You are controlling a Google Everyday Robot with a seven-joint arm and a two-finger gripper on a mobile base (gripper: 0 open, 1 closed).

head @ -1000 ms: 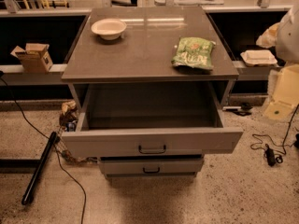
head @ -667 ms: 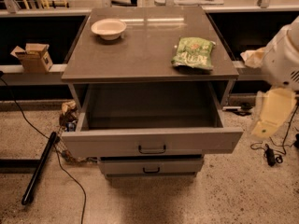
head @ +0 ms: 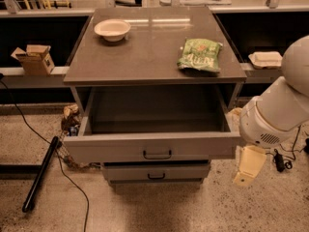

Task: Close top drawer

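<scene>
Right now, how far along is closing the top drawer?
Nothing done yet: the top drawer stands pulled out, its box exposed. In hand: the gripper hangs beside the drawer's right front corner. Left: pushing the front in under the tabletop.

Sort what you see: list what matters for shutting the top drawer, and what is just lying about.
For the job:
top drawer, pulled out
gripper, low beside the drawer front's right end

Lying about:
bowl and snack bag on the cabinet top
cardboard box, at left
lower drawer
black pole, lower left
</scene>
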